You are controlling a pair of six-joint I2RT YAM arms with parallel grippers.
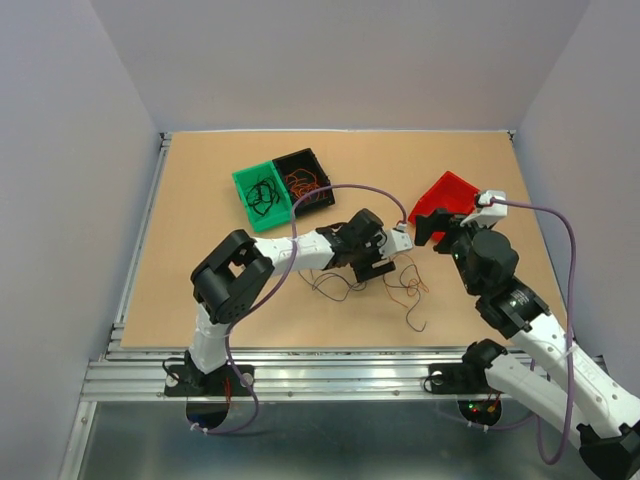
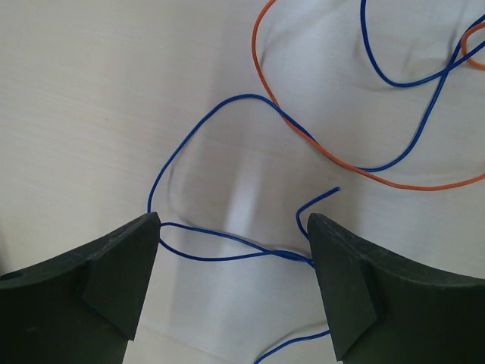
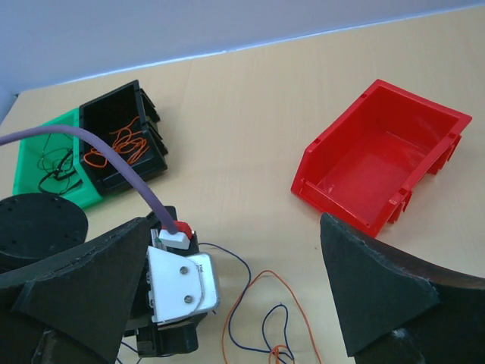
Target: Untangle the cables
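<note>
Currently we list: left fingers (image 2: 121, 265) spread above loose cables (image 2: 314, 142) on counter (image 1: 200, 200), right fingers (image 3: 379, 296) spread, empty, red bin (image 3: 333, 182) at one o'clock of cables.

Red bin (image 1: 452, 188) part-hidden by right end effector (image 1: 440, 232); cables (image 2: 246, 95) cut off at pic edges.

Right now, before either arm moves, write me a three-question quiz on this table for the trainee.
1. True or false: the red bin is empty.
2. The wires in the black bin are: A orange-red, B blue, C white.
3. Fill in: the left gripper hovers with its jaws ____ over a blue wire.
Key: 1 true; 2 A; 3 open.
</note>
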